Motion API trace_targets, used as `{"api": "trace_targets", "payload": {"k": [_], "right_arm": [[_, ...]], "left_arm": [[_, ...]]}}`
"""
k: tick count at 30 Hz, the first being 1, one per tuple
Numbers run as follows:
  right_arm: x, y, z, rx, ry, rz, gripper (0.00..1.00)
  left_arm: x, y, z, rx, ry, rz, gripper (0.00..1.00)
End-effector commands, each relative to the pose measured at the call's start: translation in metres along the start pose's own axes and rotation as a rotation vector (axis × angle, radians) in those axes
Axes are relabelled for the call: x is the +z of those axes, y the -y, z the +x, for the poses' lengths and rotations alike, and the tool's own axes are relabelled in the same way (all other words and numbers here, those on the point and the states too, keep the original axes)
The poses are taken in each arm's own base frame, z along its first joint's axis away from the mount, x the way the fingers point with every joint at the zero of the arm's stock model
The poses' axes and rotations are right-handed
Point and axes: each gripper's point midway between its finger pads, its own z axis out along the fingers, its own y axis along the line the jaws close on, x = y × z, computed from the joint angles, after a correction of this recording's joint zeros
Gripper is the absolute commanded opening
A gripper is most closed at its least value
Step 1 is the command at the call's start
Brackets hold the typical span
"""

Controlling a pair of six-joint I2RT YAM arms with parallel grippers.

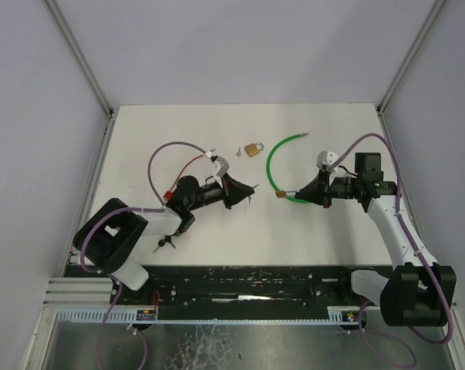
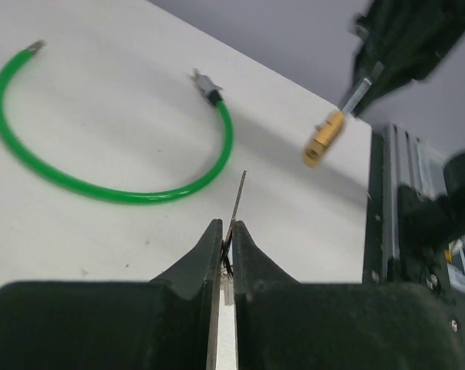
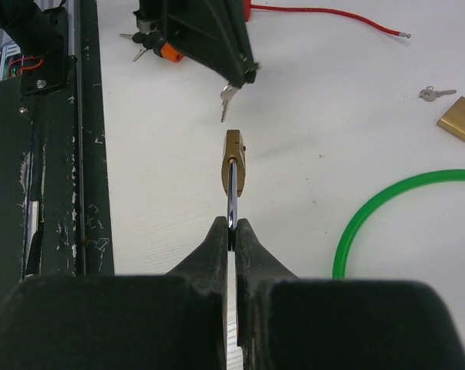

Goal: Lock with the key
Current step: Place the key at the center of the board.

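Black fingers of the left gripper (image 2: 226,231) are pressed together on the key (image 2: 238,196). Its thin blade sticks out ahead of them and shows edge-on in the left wrist view. Opposite, the right gripper (image 3: 232,225) is closed on the steel bar (image 3: 230,193) of the small brass lock (image 3: 234,154). The brass body hangs free above the table (image 1: 332,131), with its far end turned toward the key. Key tip and lock are near each other but apart, in the space between the two arms.

To do this step well, I think the blade must first come onto one line with the keyhole, which I cannot make out here. It must also be rotated to match the slot before any push. The push should be slow, because the lock is gripped only by its bar and may swing aside.

Farther out, a green cable (image 1: 272,166), a second padlock (image 1: 253,149) and a spare key (image 1: 238,152) lie on the table. They seem not needed for this step.
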Motion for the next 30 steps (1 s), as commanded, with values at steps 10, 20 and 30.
{"api": "trace_targets", "payload": {"k": [10, 20, 30], "right_arm": [[0.002, 0.015, -0.013, 0.028, 0.056, 0.056, 0.0], [0.003, 0.017, -0.009, 0.041, 0.058, 0.058, 0.0], [0.004, 0.017, -0.007, 0.053, 0.062, 0.055, 0.0]], "left_arm": [[-0.012, -0.159, 0.02, -0.818, -0.034, -0.533, 0.0], [-0.031, -0.208, 0.055, -0.949, -0.091, -0.82, 0.01], [-0.028, -0.222, 0.063, -0.943, -0.174, -0.887, 0.21]]}}
